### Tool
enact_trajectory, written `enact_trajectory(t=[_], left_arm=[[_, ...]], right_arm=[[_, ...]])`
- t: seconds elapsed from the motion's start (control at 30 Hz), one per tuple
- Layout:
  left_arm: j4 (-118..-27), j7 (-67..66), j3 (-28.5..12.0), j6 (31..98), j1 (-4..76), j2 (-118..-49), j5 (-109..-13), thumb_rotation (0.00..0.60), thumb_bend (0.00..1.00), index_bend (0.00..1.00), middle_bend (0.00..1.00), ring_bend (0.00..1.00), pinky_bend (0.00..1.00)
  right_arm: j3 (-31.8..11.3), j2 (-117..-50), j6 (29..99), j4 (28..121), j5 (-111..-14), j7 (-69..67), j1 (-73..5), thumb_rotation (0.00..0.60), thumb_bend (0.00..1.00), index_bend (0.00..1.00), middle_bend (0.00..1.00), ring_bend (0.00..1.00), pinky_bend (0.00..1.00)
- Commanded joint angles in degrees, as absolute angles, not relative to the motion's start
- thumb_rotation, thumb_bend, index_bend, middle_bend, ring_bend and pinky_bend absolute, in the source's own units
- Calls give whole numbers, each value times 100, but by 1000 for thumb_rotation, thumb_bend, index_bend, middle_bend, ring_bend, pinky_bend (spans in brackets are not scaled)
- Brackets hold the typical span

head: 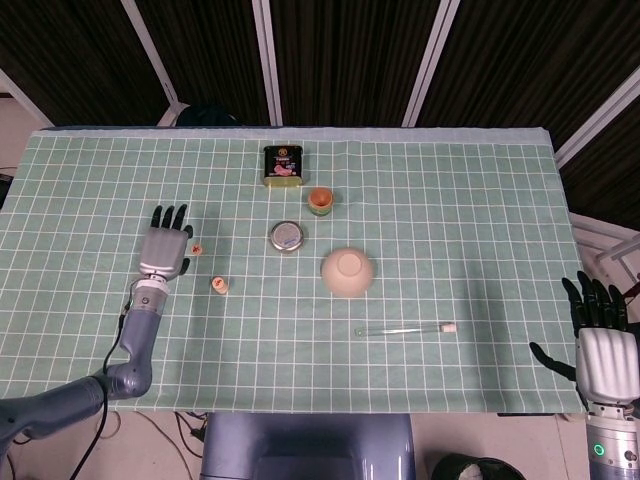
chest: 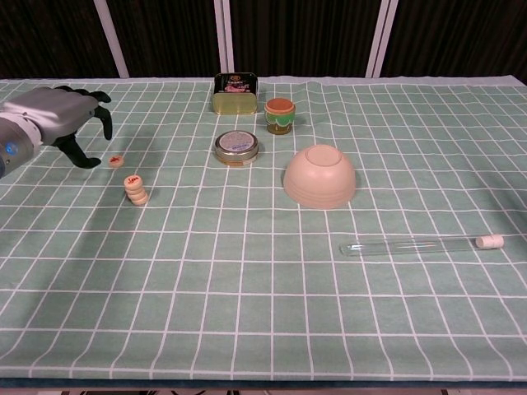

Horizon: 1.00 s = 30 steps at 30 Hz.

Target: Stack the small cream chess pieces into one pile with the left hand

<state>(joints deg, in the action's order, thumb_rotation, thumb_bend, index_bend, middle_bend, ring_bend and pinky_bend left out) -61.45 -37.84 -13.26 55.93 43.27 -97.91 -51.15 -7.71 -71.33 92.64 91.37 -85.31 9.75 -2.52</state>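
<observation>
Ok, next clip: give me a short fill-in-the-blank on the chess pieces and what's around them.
1. One loose cream piece lies flat between the left hand and the ____ of pieces.
2. The cream bowl sits ____ on the cloth.
3. The glass tube lies on its ____.

Missing: pile; upside down; side

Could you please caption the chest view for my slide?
Left hand hovers open beside a loose chess piece, near the small stack.

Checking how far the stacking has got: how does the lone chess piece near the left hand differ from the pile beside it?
The lone piece lies flat on the cloth, one disc high; the pile stands several discs tall. The lone piece sits nearer the left hand, the pile further off. Both are cream with red marks on top.
</observation>
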Motion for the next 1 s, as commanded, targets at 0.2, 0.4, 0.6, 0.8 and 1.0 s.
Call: enact_trajectory(t=[0.2, 0.4, 0.6, 0.8, 1.0], left_arm=[[-5699, -3685, -1357, 5416, 4467, -10059, -5080, 600, 278, 395, 0, 0, 0], [-5446, -3733, -1370, 5373, 4521, -10190, -5045, 600, 278, 414, 0, 0, 0], [-5236, -3738, -1374, 5341, 4565, -10323, -5062, 600, 290, 438, 0, 0, 0], [-5023, -3761, -1359, 5294, 4613, -10478, -5108, 600, 297, 444, 0, 0, 0], [-4869, -3731, -1373, 5270, 4648, -10609, -5156, 600, 303, 448, 1, 0, 0]], right_arm=[[-773, -7125, 9254, 9148, -8516, 967, -248, 600, 232, 90, 13, 0, 0], [-773, -7116, 9233, 9169, -8497, 952, -248, 600, 232, 89, 13, 0, 0], [-771, -7115, 9243, 9173, -8507, 952, -244, 600, 233, 89, 13, 0, 0], [-777, -7118, 9235, 9171, -8495, 960, -247, 600, 232, 89, 13, 0, 0], [-791, -7120, 9235, 9169, -8482, 949, -251, 600, 233, 90, 13, 0, 0]])
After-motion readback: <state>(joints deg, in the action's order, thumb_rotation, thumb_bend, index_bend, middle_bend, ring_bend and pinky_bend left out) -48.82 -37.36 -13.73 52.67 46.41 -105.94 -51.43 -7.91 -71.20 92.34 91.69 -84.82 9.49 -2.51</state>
